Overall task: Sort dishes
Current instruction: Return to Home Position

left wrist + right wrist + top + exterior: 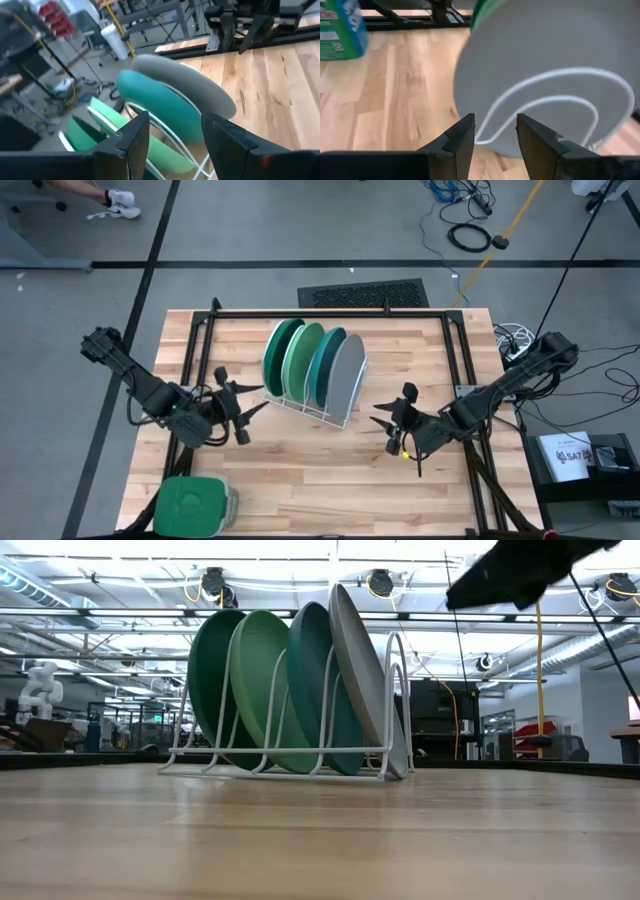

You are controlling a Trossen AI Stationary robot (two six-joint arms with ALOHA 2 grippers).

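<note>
Four round plates stand on edge in a white wire rack (pixel 312 408) at the table's middle: dark green (pixel 277 352), mint green (pixel 300 356), teal (pixel 325 365) and grey (pixel 347 376). Their lower rims sit in the rack's slots and they lean on its wire hoops (pixel 300 755). My left gripper (pixel 262 400) is open and empty, left of the rack and pointing at it; its wrist view shows the teal plate (pixel 160 105) and the grey plate (pixel 185 82) ahead. My right gripper (pixel 380 423) is open and empty, right of the rack, facing the grey plate (pixel 545 65).
A green square container (pixel 192 505) sits at the near left corner. A black frame (pixel 330 313) runs along the table's far edge and sides. A blue-green canister (pixel 342 25) shows in the right wrist view. Bare wood (pixel 320 480) lies near the front edge.
</note>
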